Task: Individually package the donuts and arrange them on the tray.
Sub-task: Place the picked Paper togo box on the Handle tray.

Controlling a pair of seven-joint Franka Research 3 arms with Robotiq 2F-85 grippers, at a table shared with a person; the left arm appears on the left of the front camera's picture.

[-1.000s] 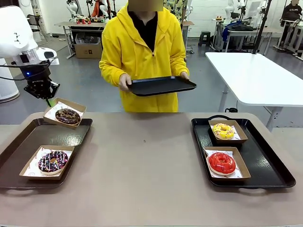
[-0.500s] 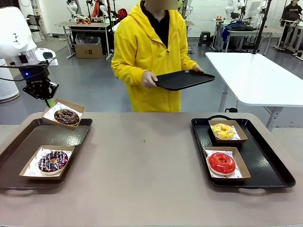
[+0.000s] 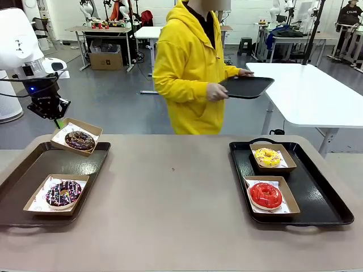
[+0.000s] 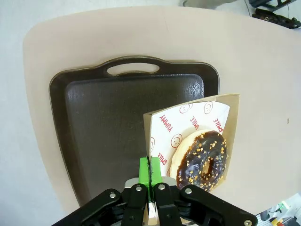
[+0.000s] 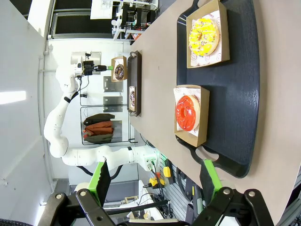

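Observation:
My left gripper point(image 3: 55, 120) is shut on the rim of a cardboard box point(image 3: 63, 132) that holds a dark chocolate donut point(image 3: 79, 140). The box hangs tilted over the far edge of the left tray point(image 3: 34, 175). In the left wrist view the green fingertips point(image 4: 145, 170) pinch the box's edge point(image 4: 149, 136) beside the donut point(image 4: 202, 161), above the tray point(image 4: 103, 132). A boxed sprinkled chocolate donut point(image 3: 63, 192) lies on that tray. The right tray point(image 3: 323, 198) carries a boxed yellow donut point(image 3: 266, 157) and a boxed red donut point(image 3: 265, 195). My right gripper point(image 5: 156, 179) stands open off to the side of the right tray point(image 5: 235, 94).
A person in a yellow hoodie stands beyond the far edge, turned sideways, carrying a spare black tray point(image 3: 247, 86) toward a white table point(image 3: 312, 90). The brown tabletop point(image 3: 170, 192) between the two trays is bare.
The person has turned and carried the black tray to the right, toward the white table. My left gripper and its box have hardly moved. The right gripper stays open.

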